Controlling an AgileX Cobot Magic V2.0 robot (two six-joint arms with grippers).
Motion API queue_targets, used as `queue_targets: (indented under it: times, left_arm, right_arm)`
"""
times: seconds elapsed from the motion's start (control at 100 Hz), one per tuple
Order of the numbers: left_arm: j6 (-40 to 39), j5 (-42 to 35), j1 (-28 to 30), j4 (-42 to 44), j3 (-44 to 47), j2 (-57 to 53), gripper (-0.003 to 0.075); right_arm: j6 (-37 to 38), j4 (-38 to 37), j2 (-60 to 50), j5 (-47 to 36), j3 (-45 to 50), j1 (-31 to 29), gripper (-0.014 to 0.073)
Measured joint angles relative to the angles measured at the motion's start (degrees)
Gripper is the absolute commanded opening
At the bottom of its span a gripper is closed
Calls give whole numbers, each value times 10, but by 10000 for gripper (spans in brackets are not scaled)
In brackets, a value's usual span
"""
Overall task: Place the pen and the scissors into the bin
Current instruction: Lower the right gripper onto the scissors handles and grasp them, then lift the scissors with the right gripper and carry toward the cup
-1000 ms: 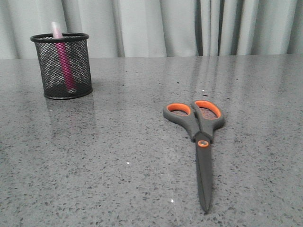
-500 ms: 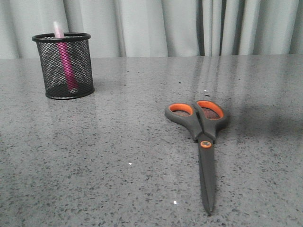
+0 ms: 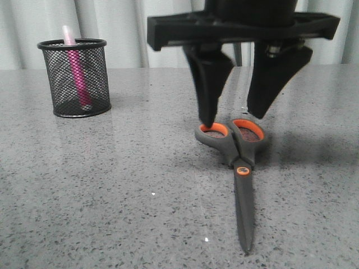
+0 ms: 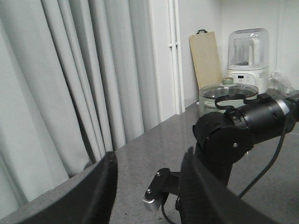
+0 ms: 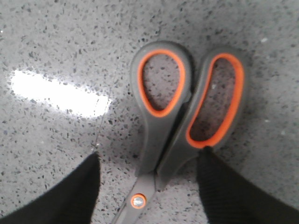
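The scissors (image 3: 242,171) lie flat on the grey table, handles away from me, blades pointing at the front edge. My right gripper (image 3: 231,119) is open and hangs just above the orange-lined handles, one finger on each side. In the right wrist view the scissors (image 5: 161,135) lie between the open fingers of the right gripper (image 5: 149,156), which touch nothing I can see. The pink pen (image 3: 77,78) stands inside the black mesh bin (image 3: 98,84) at the far left. My left gripper (image 4: 149,156) is open and empty, raised and facing the curtain.
Grey curtains run behind the table. The left wrist view shows the right arm (image 4: 233,135), a glass-lidded pot (image 4: 228,91), a blender (image 4: 247,56) and a wooden board (image 4: 205,58) beyond it.
My right gripper has come down into the front view and now hangs open over the scissors' handles. The scissors, pen and bin have not moved.
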Motion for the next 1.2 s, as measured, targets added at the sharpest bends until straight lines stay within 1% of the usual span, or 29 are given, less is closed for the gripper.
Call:
queue_targets:
  times: [0.19, 0.36, 0.52, 0.69, 0.76, 0.93, 1.0, 1.14, 1.2]
  left_arm:
    - [0, 0, -14, 2, 0, 0, 281]
    - [0, 0, -25, 2, 0, 0, 281]
    - [0, 0, -25, 3, 0, 0, 281]
    - [0, 0, -25, 3, 0, 0, 281]
    - [0, 0, -25, 3, 0, 0, 281]
    - [0, 0, -25, 4, 0, 0, 281]
    - [0, 0, -25, 4, 0, 0, 281]
    - [0, 0, -25, 4, 0, 0, 281]
    - [0, 0, -25, 4, 0, 0, 281]
  right_arm:
    - [25, 3, 6, -12, 9, 0, 475]
    - [43, 5, 6, -22, 46, 0, 464]
    - [50, 18, 6, -57, 72, 0, 464]
    - [52, 40, 2, -77, 84, -20, 457]
    - [52, 50, 0, -82, 88, -31, 395]
    - [53, 50, -2, -77, 92, -43, 136]
    - [49, 49, -2, -78, 92, -45, 57]
    - [27, 50, 3, -76, 92, -45, -48]
    - [18, 50, 5, -76, 91, -45, -60]
